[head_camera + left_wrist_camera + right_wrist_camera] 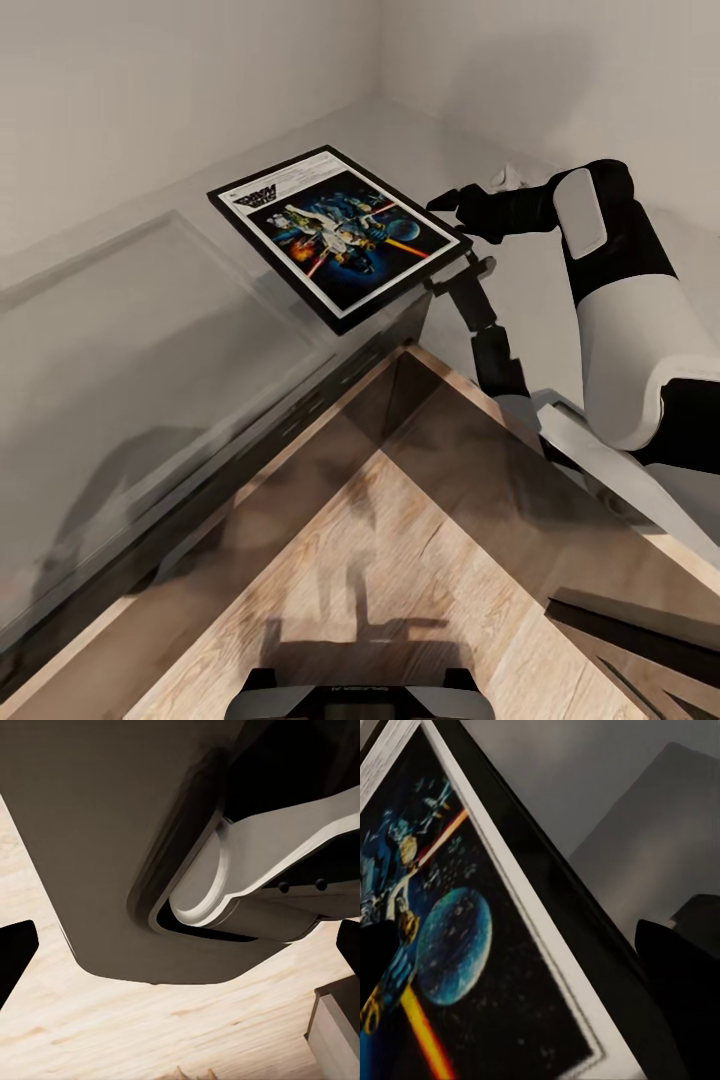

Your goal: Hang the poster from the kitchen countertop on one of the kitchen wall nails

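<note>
The poster (342,234) lies flat on the grey countertop (120,330), its edge between the right tool's open fingers. It looks stiff, flat and light; an edge grip suits it, though the glossy frame may slip.

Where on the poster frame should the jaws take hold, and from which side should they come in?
Grip the poster by its thin black frame on the long right-hand edge, where the right gripper meets it now. It is a flat, rigid panel lying on the kitchen countertop, so only an edge offers something narrow enough to pinch. Coming from the robot's right probably suits best and keeps the artwork uncovered.
</note>
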